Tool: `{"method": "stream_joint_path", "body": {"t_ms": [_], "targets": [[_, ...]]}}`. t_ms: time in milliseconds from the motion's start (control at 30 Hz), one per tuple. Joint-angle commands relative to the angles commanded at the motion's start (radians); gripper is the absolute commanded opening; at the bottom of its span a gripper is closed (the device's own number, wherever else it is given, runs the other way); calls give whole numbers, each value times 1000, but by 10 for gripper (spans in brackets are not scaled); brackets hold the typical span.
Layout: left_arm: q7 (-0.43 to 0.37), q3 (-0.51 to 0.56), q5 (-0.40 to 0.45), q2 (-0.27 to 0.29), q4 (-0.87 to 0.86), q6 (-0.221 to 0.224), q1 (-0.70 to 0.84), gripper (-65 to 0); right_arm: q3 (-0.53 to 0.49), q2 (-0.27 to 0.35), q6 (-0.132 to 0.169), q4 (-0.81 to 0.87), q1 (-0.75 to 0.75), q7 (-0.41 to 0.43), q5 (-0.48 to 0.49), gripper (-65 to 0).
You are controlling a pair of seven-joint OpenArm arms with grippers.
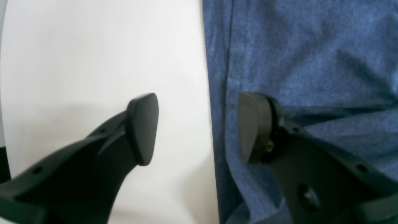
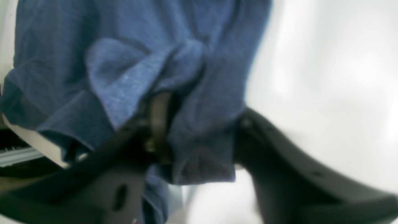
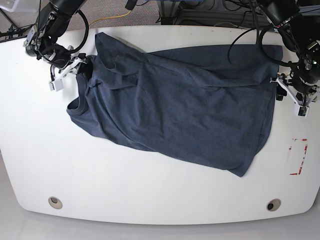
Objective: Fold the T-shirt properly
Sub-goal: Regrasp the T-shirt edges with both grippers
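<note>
Where cables trail behind, the white table (image 3: 150, 200) bears the T-shirt (image 3: 180, 105).

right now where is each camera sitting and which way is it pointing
left wrist: on the left arm, looking down past its open left claw, which straddles the T-shirt edge on the white table.
right wrist: on the right arm, looking along the right claw, cloth bunched between its fingers.
base: overhead, facing down at the whole table, both arms and claws at the shirt's far corners.
shared: all three show the T-shirt and table.
</note>
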Motion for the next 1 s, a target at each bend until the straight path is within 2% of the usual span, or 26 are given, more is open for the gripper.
{"method": "stream_joint_path", "body": {"t_ms": [67, 133, 633, 767, 867, 1000], "targets": [[2, -6, -2, 2, -3, 0, -25, -274, -3, 2, 0, 0, -2, 5, 0, -621], [11, -8, 0, 2, -28, 0, -41, -272, -3, 2, 0, 0, -2, 5, 0, -645], [26, -8, -5, -5, -388, 0, -224, -272, -5, 2, 0, 0, -2, 5, 0, -644], [26, -6, -5, -8, -445, 0, -229, -265, -5, 2, 0, 0, -2, 5, 0, -644], [26, -6, -3, -8, -471, 0, -227, -225, -3, 2, 0, 0, -2, 5, 3, -644], [26, -6, -3, -8, -479, 0, -221, -221, -3, -2, 0, 0, -2, 5, 5, -644]]}}
